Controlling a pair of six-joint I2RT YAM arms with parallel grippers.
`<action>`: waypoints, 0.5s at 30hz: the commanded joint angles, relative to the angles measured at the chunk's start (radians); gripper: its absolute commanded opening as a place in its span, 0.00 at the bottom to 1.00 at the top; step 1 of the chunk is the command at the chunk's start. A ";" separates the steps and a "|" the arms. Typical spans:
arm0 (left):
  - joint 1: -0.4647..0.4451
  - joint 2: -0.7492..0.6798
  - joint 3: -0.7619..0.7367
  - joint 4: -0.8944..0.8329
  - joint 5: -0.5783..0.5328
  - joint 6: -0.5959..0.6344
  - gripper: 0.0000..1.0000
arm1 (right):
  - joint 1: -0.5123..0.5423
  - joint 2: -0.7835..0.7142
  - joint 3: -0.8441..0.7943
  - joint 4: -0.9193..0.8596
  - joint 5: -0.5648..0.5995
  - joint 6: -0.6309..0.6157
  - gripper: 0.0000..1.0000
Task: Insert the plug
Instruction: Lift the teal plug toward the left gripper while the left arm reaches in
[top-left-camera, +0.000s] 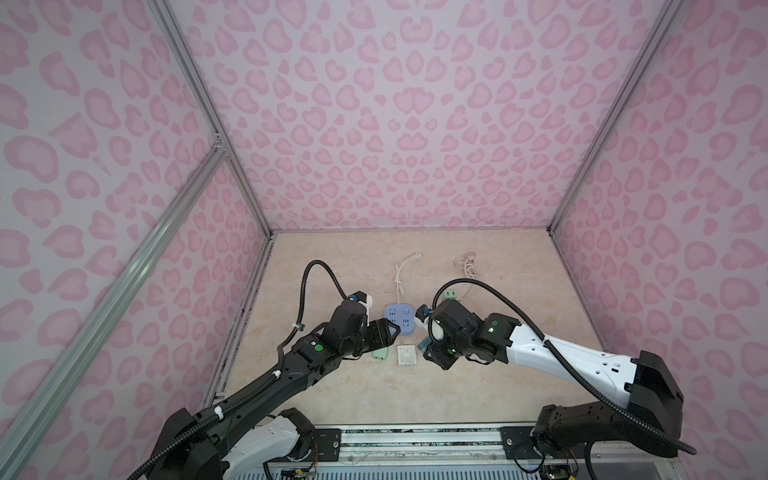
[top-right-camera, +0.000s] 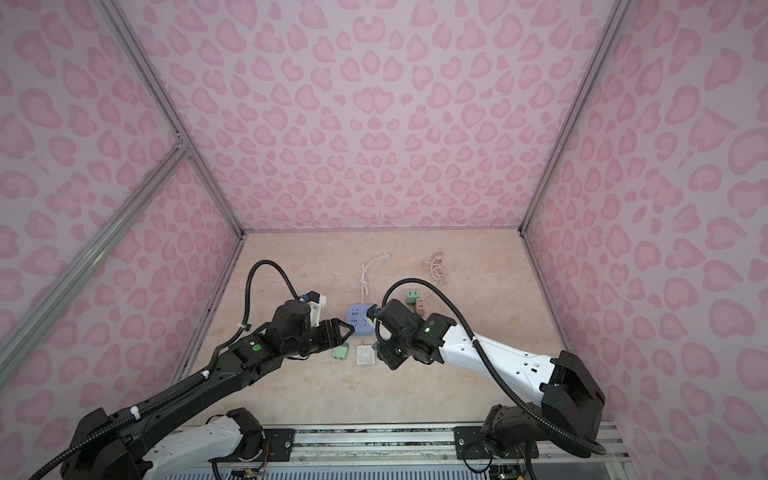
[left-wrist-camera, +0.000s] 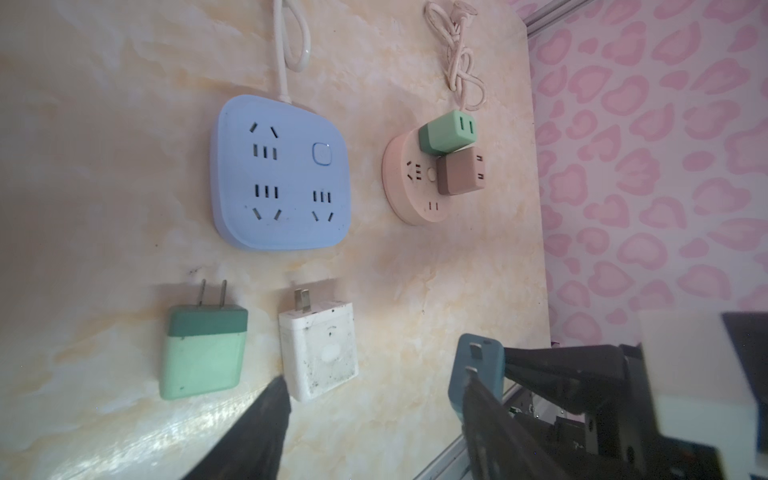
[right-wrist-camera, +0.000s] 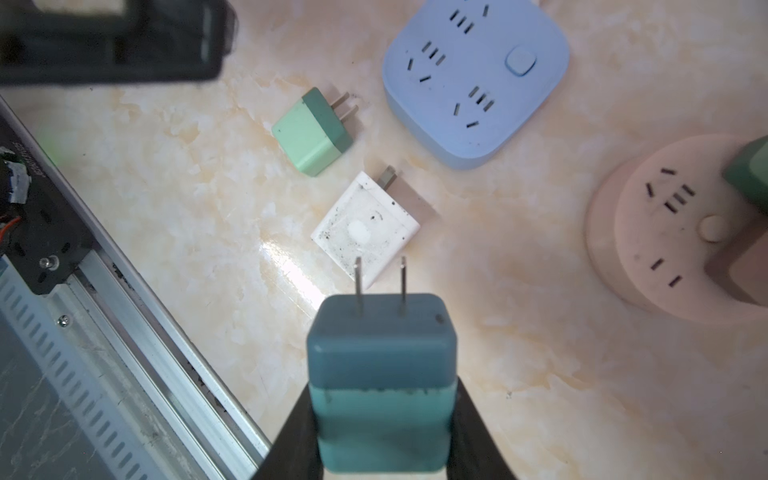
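Holding the teal plug (right-wrist-camera: 380, 345) clamped in the right gripper (right-wrist-camera: 380, 415) above the bench (right-wrist-camera: 519, 374), 2 prongs (right-wrist-camera: 359, 286) aimed at the frame's top, blue power strip (right-wrist-camera: 478, 79) off-line at upper right, left gripper (top-left-camera: 390, 332) spread apart, empty.

High stereo pair; wrists near tabletop (top-left-camera: 374, 395)

Both arms reach inward; right pincer (right-wrist-camera: 382, 386) clamped tight, left pincer (top-left-camera: 392, 332) seemingly parted.
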 joint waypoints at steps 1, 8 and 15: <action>0.001 0.002 -0.028 0.140 0.085 -0.072 0.69 | 0.007 0.006 0.013 0.009 -0.015 -0.022 0.00; -0.031 0.016 -0.069 0.245 0.113 -0.128 0.69 | 0.007 0.004 0.047 -0.006 -0.012 -0.030 0.00; -0.054 0.032 -0.054 0.260 0.108 -0.127 0.68 | 0.010 0.014 0.055 -0.003 -0.030 -0.029 0.00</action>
